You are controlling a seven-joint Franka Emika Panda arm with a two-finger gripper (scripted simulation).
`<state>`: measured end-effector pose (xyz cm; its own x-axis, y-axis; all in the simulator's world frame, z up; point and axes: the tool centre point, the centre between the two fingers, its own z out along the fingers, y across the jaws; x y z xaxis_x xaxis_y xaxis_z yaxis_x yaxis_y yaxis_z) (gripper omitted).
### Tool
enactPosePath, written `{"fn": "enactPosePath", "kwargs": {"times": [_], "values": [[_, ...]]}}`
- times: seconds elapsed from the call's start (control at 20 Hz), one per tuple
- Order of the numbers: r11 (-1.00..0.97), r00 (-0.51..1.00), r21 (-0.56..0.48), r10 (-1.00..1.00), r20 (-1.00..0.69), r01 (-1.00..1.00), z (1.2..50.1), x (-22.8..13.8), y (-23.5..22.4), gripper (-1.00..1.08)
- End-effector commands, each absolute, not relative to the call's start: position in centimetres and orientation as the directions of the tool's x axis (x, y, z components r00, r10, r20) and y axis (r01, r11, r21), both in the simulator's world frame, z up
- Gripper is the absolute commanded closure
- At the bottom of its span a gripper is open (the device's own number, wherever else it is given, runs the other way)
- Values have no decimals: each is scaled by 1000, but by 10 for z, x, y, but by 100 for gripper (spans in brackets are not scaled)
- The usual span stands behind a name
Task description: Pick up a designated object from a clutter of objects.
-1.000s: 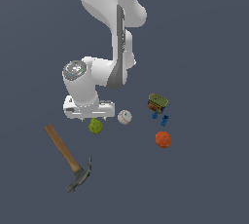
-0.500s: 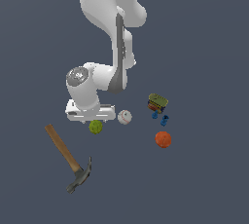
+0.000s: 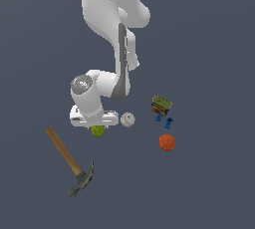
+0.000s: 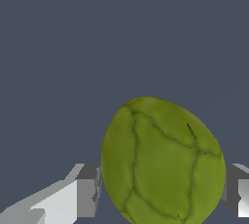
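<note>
The yellow-green lumpy ball [image 3: 98, 131] lies on the floor, partly covered by my hand. My gripper [image 3: 97, 125] is lowered right over it. In the wrist view the ball [image 4: 163, 162] fills the gap between my two fingers [image 4: 87, 191], one close on each side; the gripper [image 4: 163, 191] looks open around it. The ball still rests on the floor. The white baseball [image 3: 127, 119] lies just to the exterior view's right of the green ball. The orange ball [image 3: 167, 142] lies farther right.
A wooden-handled hammer [image 3: 64, 156] lies to the exterior view's left, its head [image 3: 82, 185] nearest the camera. An olive-topped block [image 3: 161, 105] and small blue pieces [image 3: 168, 122] lie right of the baseball. The floor is flat grey.
My hand has come down toward the green ball and now covers its upper part. The balls, hammer and block have not moved.
</note>
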<state>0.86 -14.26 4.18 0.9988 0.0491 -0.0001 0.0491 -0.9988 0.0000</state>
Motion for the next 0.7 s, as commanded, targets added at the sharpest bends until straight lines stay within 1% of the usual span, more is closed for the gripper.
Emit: {"fn": "enactPosePath", "kwargs": {"times": [0.0, 0.65], "values": [[-999, 999, 0, 50, 0, 50, 41, 9, -142, 108], [-999, 999, 0, 49, 1, 49, 48, 8, -144, 108]]}}
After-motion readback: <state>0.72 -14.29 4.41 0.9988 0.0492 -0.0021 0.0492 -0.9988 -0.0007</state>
